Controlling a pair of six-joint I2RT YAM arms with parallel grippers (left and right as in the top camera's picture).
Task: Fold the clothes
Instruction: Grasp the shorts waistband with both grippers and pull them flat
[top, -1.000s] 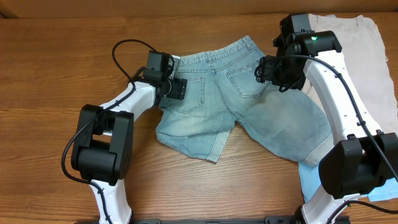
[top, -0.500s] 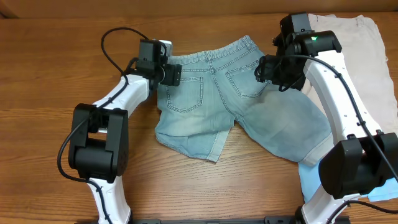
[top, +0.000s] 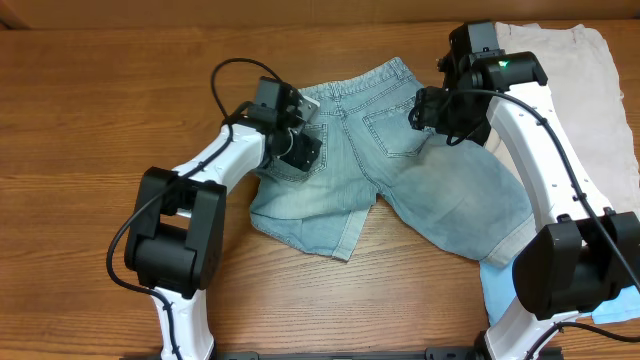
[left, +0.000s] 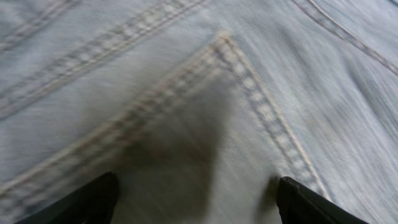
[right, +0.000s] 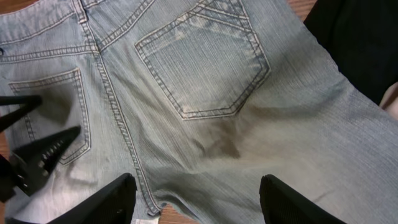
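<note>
Light: bright and even, from above the faded light-blue denim shorts (top: 400, 180).
Shadows: soft dark patches on the shorts under both wrist cameras.
Blur: left wrist view smeared, pocket stitching (left: 261, 106) streaked.
Focus: overhead and right wrist views sharp.

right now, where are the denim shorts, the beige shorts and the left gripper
denim shorts (top: 440, 200), overhead view, on the wide leg panel
beige shorts (top: 590, 90), overhead view, on its bare fabric
left gripper (left: 199, 202), left wrist view, midway between its fingertips
</note>
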